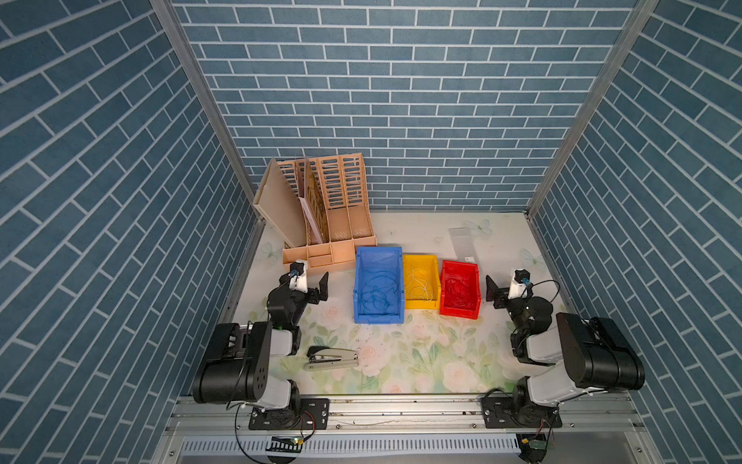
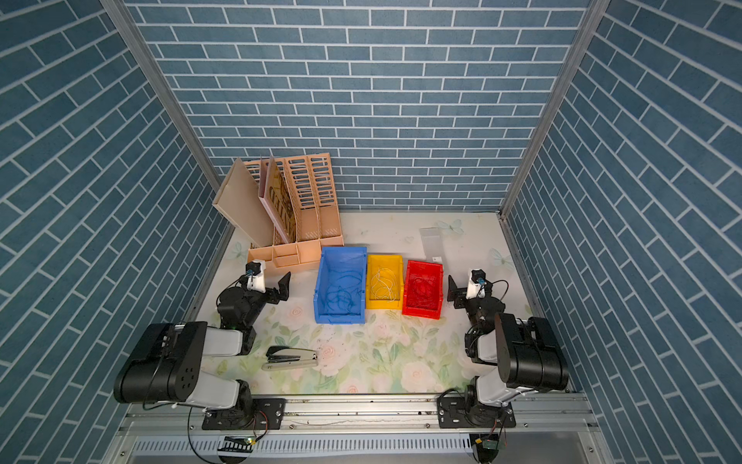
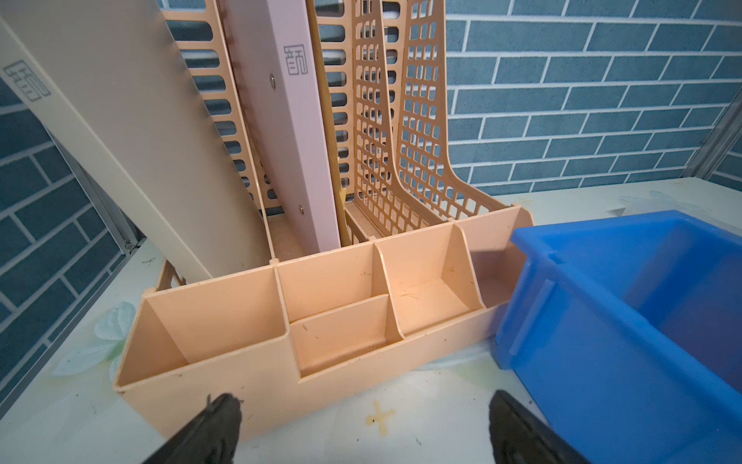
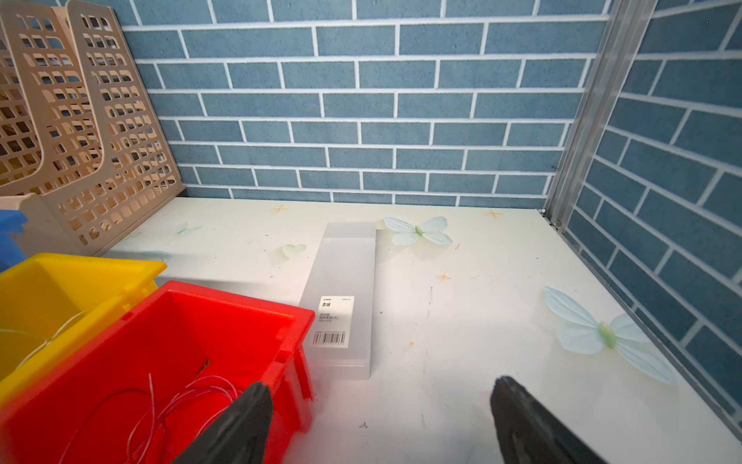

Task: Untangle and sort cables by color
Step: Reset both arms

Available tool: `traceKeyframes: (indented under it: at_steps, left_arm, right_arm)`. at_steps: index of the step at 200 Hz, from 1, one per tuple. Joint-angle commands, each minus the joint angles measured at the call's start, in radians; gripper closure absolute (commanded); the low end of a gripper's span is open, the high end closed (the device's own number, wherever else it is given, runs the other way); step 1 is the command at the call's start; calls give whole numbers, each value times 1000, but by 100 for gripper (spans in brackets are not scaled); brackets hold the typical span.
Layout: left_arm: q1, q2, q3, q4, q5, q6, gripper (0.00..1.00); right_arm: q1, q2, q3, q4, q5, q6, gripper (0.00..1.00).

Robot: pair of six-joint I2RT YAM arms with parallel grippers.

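Left tool (image 3: pixel 363 418) wide open, empty, beside blue bin (image 1: pixel 377 251); right tool (image 4: pixel 381 401) open, empty, beside red bin (image 1: pixel 459 265) (both clear). Cables (image 1: pixel 375 299) lie colour-matched: sorting looks done.

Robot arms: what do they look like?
The left arm and right arm have chunky black rounded joints and pale grey links, with thin black cables looping along. Each wrist carries a small white block. The left pincer and right pincer have dark, pointed fingers.
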Motion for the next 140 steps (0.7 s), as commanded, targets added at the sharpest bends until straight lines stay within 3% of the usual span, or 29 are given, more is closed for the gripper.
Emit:
traceKeyframes:
  at_steps: [1, 23, 52, 140]
  left_arm:
    - [8, 15, 27, 27, -47, -7, 0]
    - [5, 17, 38, 12, -81, -17, 0]
    - [0, 21, 52, -12, -133, -30, 0]
    - [-11, 19, 53, -18, -154, -25, 1]
  right_arm:
    - [9, 10, 32, 0, 41, -27, 9]
    - [36, 6, 56, -56, 92, -41, 0]
    - [70, 8, 84, -108, 166, -57, 0]
    - [77, 4, 81, -105, 166, -61, 0]
